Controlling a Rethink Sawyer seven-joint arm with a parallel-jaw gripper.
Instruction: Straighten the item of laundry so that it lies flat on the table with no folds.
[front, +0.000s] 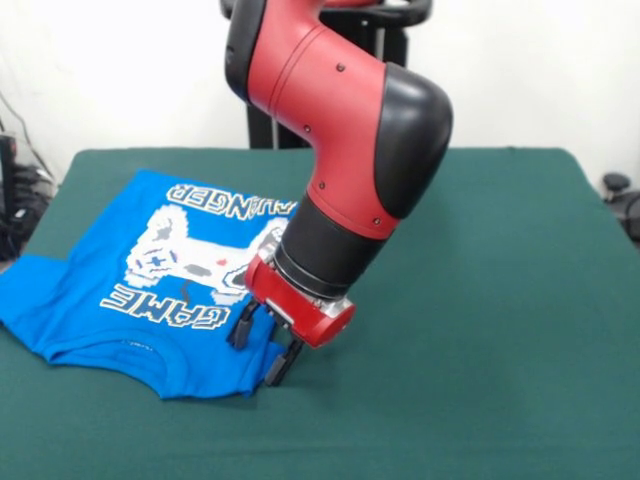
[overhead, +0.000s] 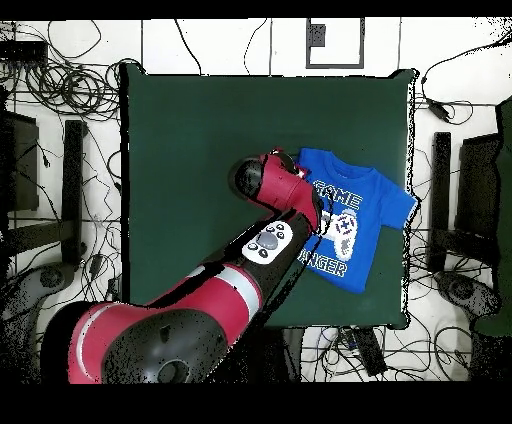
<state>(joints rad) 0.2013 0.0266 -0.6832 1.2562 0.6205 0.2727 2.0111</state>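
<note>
Green felt worktop (front: 480, 300); blue T-shirt (front: 110, 290) lies print-up toward one side edge, one sleeve hanging over it.
Gripper (front: 262, 350) at the shirt's inner sleeve corner, jaws released. Likely light, limp cloth that drags on felt; best pinched at hem or sleeve corners.
</note>
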